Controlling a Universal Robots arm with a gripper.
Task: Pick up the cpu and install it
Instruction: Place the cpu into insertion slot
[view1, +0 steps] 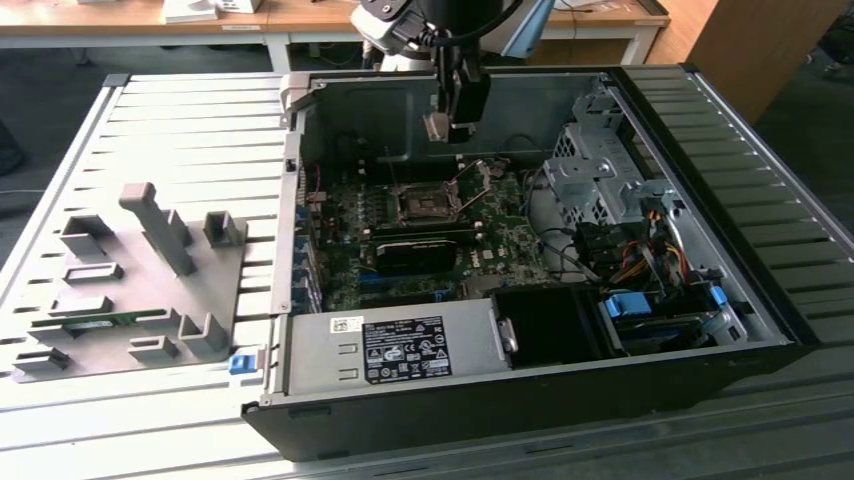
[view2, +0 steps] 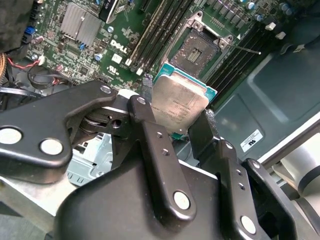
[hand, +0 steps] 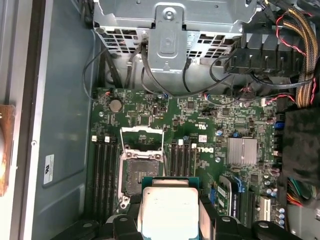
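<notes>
The gripper (view2: 176, 127) is clenched on the cpu (view2: 181, 100). One finger bears on each of two opposite edges. The silvery metal top faces the wrist cameras and the underside faces the board. This edge hold probably serves to leave the contact face untouched and free to seat.

In the first wrist view the cpu (hand: 169, 210) lies flat between the fingers (hand: 131, 222), with its sides roughly parallel to those of the socket (hand: 141, 172). This suggests the orientation is already set for seating.

The cpu is in the air, apart from the socket. In the exterior view the gripper (view1: 454, 120) hangs inside the open computer case (view1: 534, 400), above the motherboard (view1: 400, 255) and toward the far wall.

The socket is empty. Its retaining frame (hand: 142, 134) is swung up, so the contact field is exposed to receive the chip. Memory slots (hand: 182, 160) flank the socket on both sides, so the approach is judged to be narrow.

The grey fixture blocks (view1: 147, 270) stand on the slatted table (view1: 174, 130), at the exterior view's left, well apart from the case.
</notes>
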